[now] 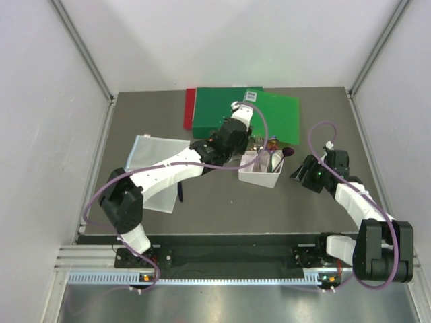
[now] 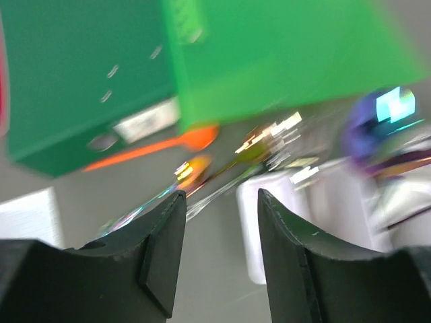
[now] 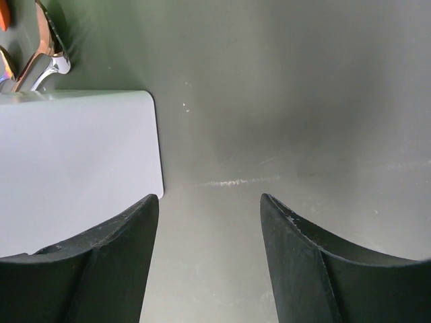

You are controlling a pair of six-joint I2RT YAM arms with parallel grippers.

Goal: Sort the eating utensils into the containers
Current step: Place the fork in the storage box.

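The white divided bin point(image 1: 259, 172) stands mid-table and holds several utensils. A purple spoon point(image 1: 288, 152) juts out over its far right corner. My left gripper point(image 1: 248, 142) is open and empty, high over the table just left of the bin's far end. The blurred left wrist view shows its fingers point(image 2: 222, 198) apart, with the bin point(image 2: 269, 215) on the right. Beyond lie an orange spoon point(image 2: 155, 149), rainbow-metallic utensils point(image 2: 195, 168) and the purple spoon point(image 2: 377, 121). My right gripper point(image 1: 300, 172) is open and empty right of the bin point(image 3: 74, 168). A dark blue utensil point(image 1: 180, 192) pokes out under my left arm.
Green folders point(image 1: 246, 111) and a red folder point(image 1: 189, 108) lie at the back, right behind the loose utensils. A clear plastic sheet point(image 1: 151, 161) lies at the left under my left arm. Shiny utensil ends point(image 3: 47, 54) show past the bin's far corner in the right wrist view.
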